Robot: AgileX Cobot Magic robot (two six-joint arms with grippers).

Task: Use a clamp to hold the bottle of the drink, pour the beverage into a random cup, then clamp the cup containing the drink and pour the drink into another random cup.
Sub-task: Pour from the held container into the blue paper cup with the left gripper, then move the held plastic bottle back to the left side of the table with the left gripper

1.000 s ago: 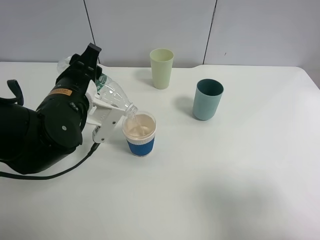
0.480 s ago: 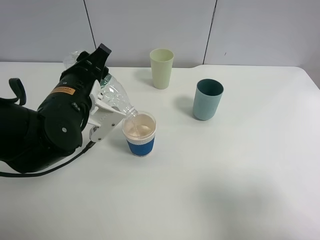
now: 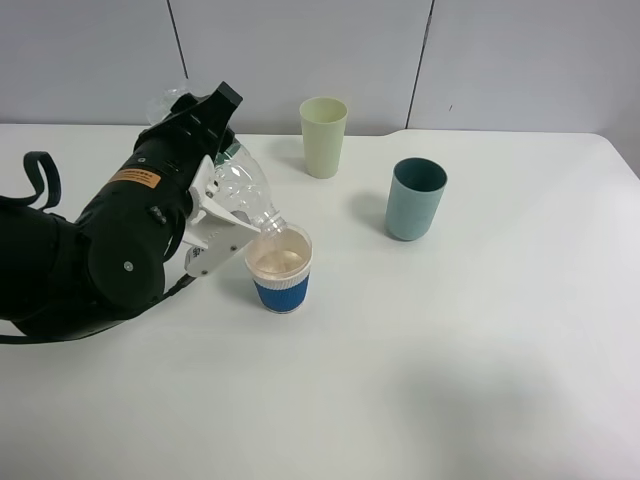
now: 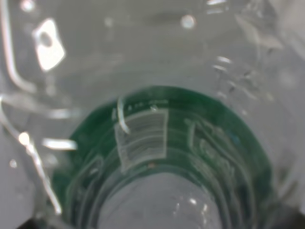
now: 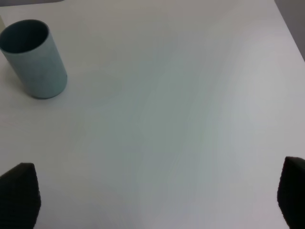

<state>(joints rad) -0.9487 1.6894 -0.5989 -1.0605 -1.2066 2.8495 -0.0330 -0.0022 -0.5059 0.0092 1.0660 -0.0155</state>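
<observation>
My left gripper (image 3: 213, 212) is clamped on the bottle (image 3: 243, 190). Its long axis tilts down to the right, with the mouth over the blue-banded cup (image 3: 280, 272) just beside me. Farther right, the pale green cup (image 3: 323, 135) and the teal cup (image 3: 415, 198) stand well apart, with open table (image 3: 470, 370) around them. My right gripper (image 5: 155, 198) hangs with its fingers apart, nearer the teal cup.

The left arm (image 3: 110, 250) and the tilted bottle (image 3: 240, 188) it holds fill the left side of the table (image 3: 450, 380), the bottle's mouth over the blue-banded cup (image 3: 281, 272). The pale green cup (image 3: 323, 137) and teal cup (image 3: 415, 200) stand well apart at the back; front and right lie open
</observation>
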